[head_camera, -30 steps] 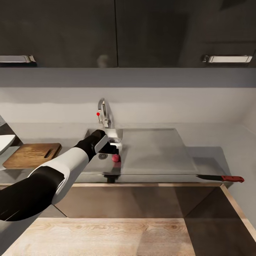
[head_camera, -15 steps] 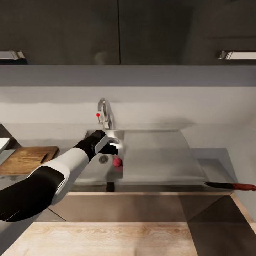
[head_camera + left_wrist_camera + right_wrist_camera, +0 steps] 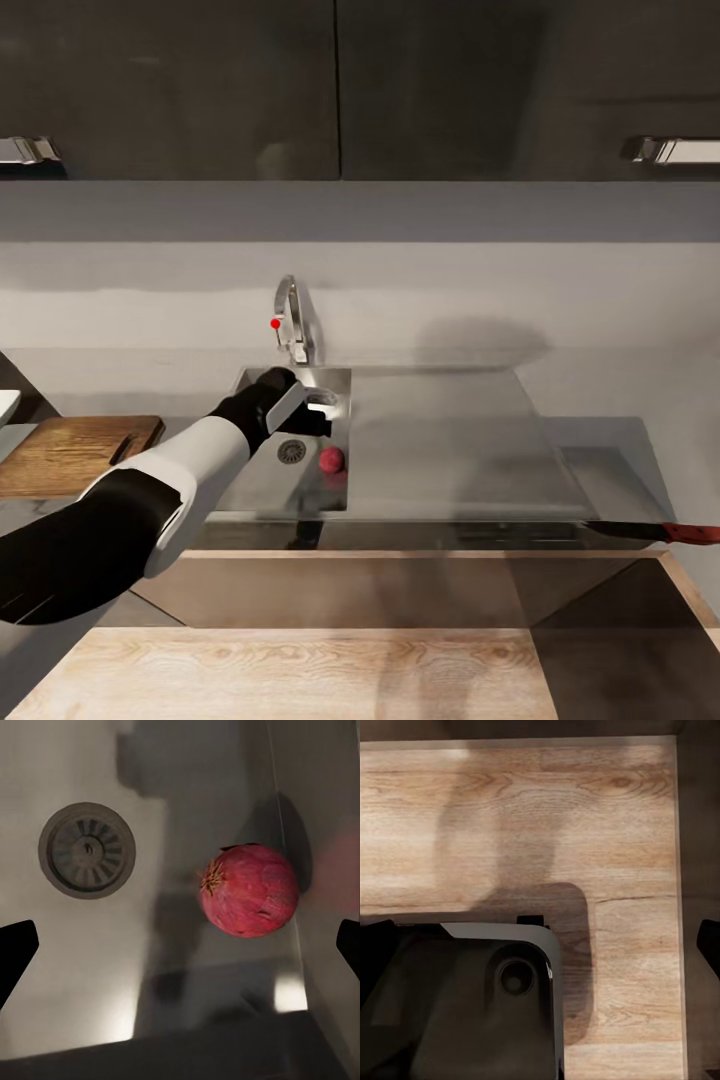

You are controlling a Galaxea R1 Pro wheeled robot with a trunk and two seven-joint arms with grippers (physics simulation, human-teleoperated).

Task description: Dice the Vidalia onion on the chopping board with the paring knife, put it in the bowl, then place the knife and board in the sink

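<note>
- Fingers [image 3: 15, 952] of the left gripper [image 3: 318, 418] are spread wide and hold nothing; in the left wrist view the two dark tips sit at the far edges with bare steel between them.
- Below them lies the small pinkish-red round Vidalia onion [image 3: 249, 890], on the floor of the rectangular stainless steel sink [image 3: 262, 478], tucked against the basin's side wall and apart from the round dark drain [image 3: 87, 850].
- From the head view, the gripper hangs over the basin just in front of the curved chrome tap [image 3: 296, 322] with its red knob, and the onion [image 3: 331, 459] sits a little nearer us than the fingertips.
- Step in hand, by my reading: the very first one, reaching in to pick the onion up. Nothing is grasped yet.
- Next move calls for centring the open fingers over the bulb, dropping down, then closing. That wall is tight beside it, so one finger has little room.
- Off to the left waits the dark brown rectangular wooden chopping board [image 3: 70, 455] on the smooth grey countertop [image 3: 620, 455]; the slim paring knife [image 3: 650, 531] with a reddish handle lies far right.
- Right gripper: dark tips at the edges of its wrist view over pale wood flooring; whether it is parted or closed, I cannot tell.
</note>
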